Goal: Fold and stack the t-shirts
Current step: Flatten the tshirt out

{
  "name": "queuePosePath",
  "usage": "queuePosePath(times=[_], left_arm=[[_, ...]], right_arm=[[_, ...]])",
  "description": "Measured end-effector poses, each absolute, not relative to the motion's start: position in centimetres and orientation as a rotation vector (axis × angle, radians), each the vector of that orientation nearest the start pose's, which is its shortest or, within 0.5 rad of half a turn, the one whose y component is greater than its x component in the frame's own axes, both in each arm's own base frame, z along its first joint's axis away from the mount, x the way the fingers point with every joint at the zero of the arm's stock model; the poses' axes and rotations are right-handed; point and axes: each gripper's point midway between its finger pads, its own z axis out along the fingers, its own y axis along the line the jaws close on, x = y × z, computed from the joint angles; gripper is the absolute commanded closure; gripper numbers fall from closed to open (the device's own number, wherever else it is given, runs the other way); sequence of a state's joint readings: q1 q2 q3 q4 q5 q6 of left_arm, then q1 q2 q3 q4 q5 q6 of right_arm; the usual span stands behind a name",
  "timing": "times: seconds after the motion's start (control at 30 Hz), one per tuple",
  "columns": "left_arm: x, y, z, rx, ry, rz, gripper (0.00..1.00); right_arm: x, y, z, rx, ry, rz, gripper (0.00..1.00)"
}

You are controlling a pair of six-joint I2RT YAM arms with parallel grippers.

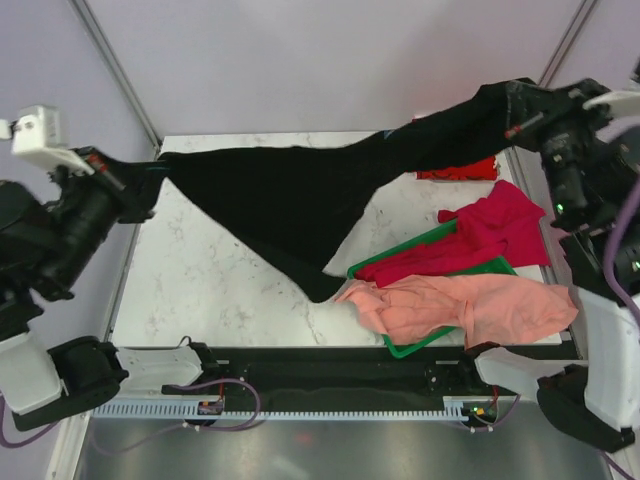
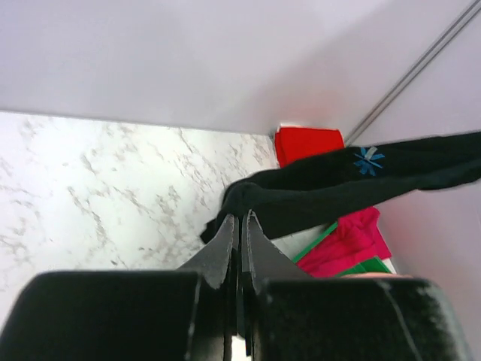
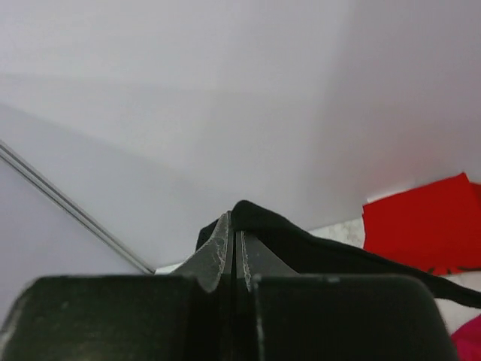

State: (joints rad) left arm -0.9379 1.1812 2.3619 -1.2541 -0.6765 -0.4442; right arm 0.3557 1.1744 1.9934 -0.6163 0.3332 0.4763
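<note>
The black t-shirt (image 1: 290, 195) hangs stretched in the air between both grippers, and its lowest fold sags toward the table. At the left table edge my left gripper (image 1: 158, 186) is shut on one corner of it; the left wrist view shows the jaws (image 2: 242, 219) pinched together on black cloth (image 2: 338, 186). High at the back right, my right gripper (image 1: 512, 115) is shut on the other end, and its jaws (image 3: 234, 224) are closed on the black hem (image 3: 301, 244). A folded bright red t-shirt (image 1: 458, 170) lies at the back right. The magenta t-shirt (image 1: 490, 235) and the salmon-pink t-shirt (image 1: 460, 305) lie crumpled over the bin.
A green bin (image 1: 420, 345) sits at the right front of the marble table (image 1: 200, 280), mostly covered by the two loose shirts. Pale walls stand close behind and to the sides. The arm bases and a cable rail run along the near edge.
</note>
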Motion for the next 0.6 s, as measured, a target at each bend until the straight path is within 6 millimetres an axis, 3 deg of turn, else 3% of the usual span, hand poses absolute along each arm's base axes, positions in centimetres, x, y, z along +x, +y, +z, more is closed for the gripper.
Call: queuePosePath(times=[0.17, 0.3, 0.47, 0.6], left_arm=[[15.1, -4.3, 55.1, -0.038, 1.571, -0.489, 0.98], [12.9, -2.6, 56.4, 0.022, 1.470, -0.546, 0.98], [10.8, -1.4, 59.1, 0.080, 1.331, -0.595, 0.98], [11.6, -1.2, 60.6, 0.088, 1.271, -0.518, 0.98]], right_arm=[[22.2, 4.4, 60.8, 0.305, 1.217, 0.483, 1.00], [18.5, 4.7, 62.5, 0.180, 1.129, 0.522, 1.00], [15.6, 5.9, 65.2, 0.033, 1.026, 0.568, 1.00], [15.1, 6.8, 68.7, -0.051, 0.947, 0.569, 1.00]])
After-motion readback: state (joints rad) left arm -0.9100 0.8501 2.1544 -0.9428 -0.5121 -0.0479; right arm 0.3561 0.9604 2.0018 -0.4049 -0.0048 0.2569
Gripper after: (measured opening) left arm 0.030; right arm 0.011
